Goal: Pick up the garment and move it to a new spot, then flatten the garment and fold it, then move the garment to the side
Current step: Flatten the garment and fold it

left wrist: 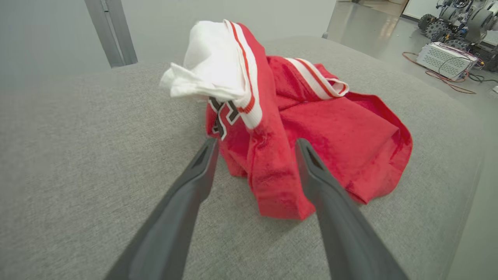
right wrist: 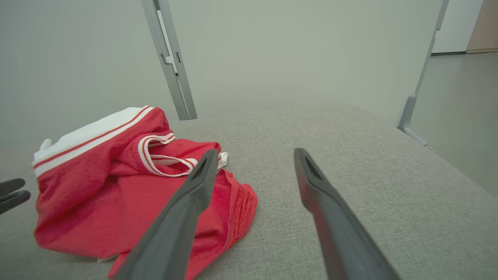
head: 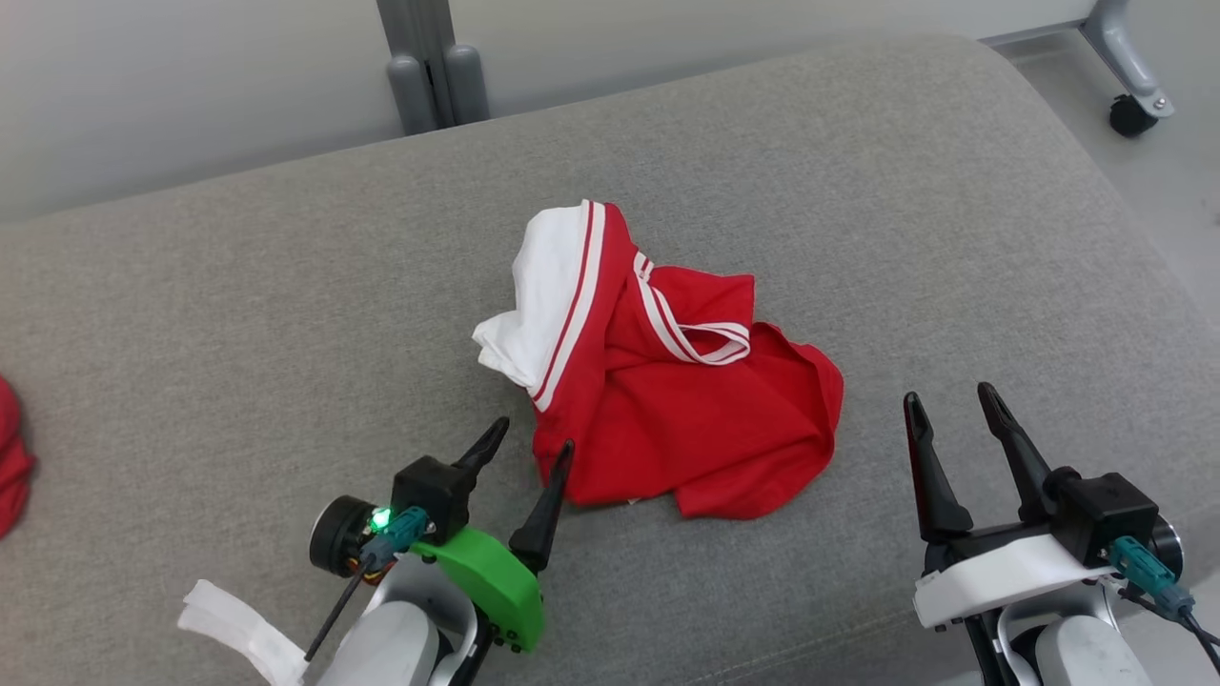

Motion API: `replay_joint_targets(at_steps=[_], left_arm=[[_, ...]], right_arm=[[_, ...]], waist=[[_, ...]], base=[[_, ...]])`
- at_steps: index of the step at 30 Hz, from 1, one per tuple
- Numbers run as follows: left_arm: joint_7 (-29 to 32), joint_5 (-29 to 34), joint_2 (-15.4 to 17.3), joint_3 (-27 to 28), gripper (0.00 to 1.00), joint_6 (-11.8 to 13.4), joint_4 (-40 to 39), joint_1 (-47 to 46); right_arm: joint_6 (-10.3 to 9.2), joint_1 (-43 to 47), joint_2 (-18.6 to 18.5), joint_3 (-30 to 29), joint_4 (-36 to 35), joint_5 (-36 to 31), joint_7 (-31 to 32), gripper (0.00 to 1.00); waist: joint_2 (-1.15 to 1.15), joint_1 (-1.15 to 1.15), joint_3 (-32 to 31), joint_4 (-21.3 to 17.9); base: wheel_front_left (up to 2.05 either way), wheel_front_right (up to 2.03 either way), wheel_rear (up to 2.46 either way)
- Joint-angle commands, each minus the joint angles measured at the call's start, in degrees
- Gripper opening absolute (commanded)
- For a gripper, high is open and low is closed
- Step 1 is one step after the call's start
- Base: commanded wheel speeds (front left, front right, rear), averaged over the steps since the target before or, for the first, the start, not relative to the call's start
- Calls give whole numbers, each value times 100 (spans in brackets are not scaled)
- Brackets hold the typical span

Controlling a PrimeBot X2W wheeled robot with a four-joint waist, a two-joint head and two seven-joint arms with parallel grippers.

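Observation:
A crumpled red garment (head: 686, 410) with white sleeves and red-white striped trim lies in a heap on the grey cushion (head: 286, 314). My left gripper (head: 534, 440) stands open at the heap's near-left edge. In the left wrist view the red cloth (left wrist: 342, 140) lies just past the spread fingers (left wrist: 194, 175), and a fold reaches between them. My right gripper (head: 953, 400) is open over bare cushion to the right of the garment, clear of it. In the right wrist view the garment (right wrist: 116, 194) lies to the left behind the left finger.
Another red cloth (head: 11, 457) pokes in at the cushion's left edge. A grey metal post (head: 429, 67) stands behind the cushion. A frame leg with a caster (head: 1134, 105) is at the far right. White tape (head: 238, 629) hangs by my left arm.

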Motion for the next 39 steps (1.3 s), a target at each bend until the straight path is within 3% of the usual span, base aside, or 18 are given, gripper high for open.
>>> replay_joint_targets(at_steps=[1, 13, 14, 15, 24, 33, 39], left_arm=[[-39, -60, 28, -63, 100, -13, 52, -147], [-326, -284, -108, -135, 100, 5, 887, -1019], [-362, -312, -119, -104, 36, 31, 961, -1100], [-397, -319, -130, -82, 0, 40, 1039, -1176], [-641, -384, 34, 328, 0, 213, 1050, -1193], [-648, -380, 342, 871, 0, 538, 53, -183], [-650, -543, 416, 1210, 0, 746, -273, 679]], right_arm=[[-8, -97, 22, 3, 13, 20, -46, 100], [-8, -265, 39, 78, 134, 1, -119, 100], [-8, -271, 43, 80, 137, -3, -118, 100], [-8, -276, 44, 84, 145, -7, -118, 100], [-8, -166, 55, -69, 206, -45, -133, 100], [-8, -115, 51, -48, 242, -61, -137, 100], [-8, -179, 39, 32, 281, -87, -139, 100]], waist=[[0, 0, 187, -205], [0, 0, 352, -422], [0, 0, 359, -429], [0, 0, 365, -437], [0, 0, 254, -108], [0, 0, 92, 648], [0, 0, 68, 896]], base=[[0, 0, 0], [0, 0, 0], [0, 0, 0], [0, 0, 0], [0, 0, 0], [0, 0, 0], [0, 0, 0]])
